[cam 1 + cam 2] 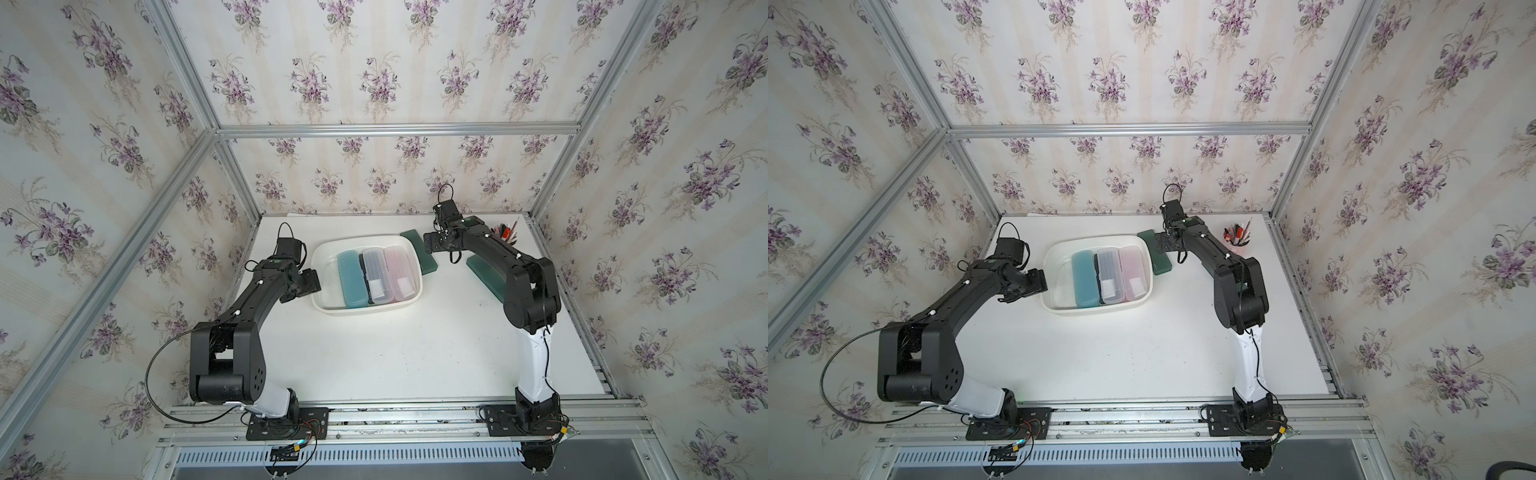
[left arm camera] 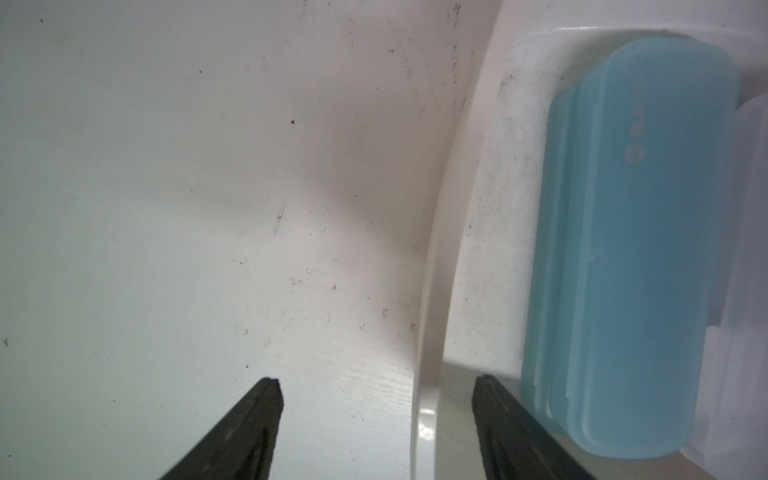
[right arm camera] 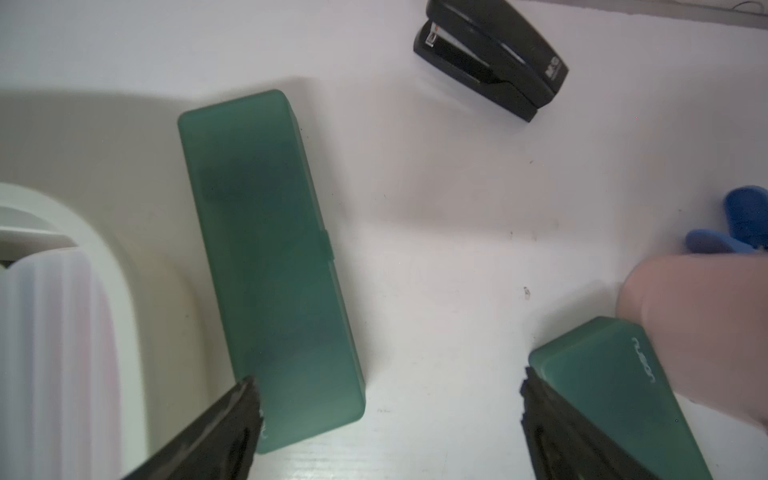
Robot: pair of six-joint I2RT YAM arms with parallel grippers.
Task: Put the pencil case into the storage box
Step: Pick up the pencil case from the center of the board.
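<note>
A: Where is the green pencil case [image 3: 266, 266] seen?
B: Just outside the storage box [image 1: 365, 309], beside its wall, close by one finger of the right gripper [image 3: 386, 380].
A: Is it held?
B: No. Those fingers are spread wide, and nothing is held. The left gripper [image 2: 376, 382] is opened too, set across the storage box rim.

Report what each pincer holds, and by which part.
Nothing is held. The left pincer gapes astride the storage box rim; the right pincer gapes between one green pencil case and a second green case.
</note>
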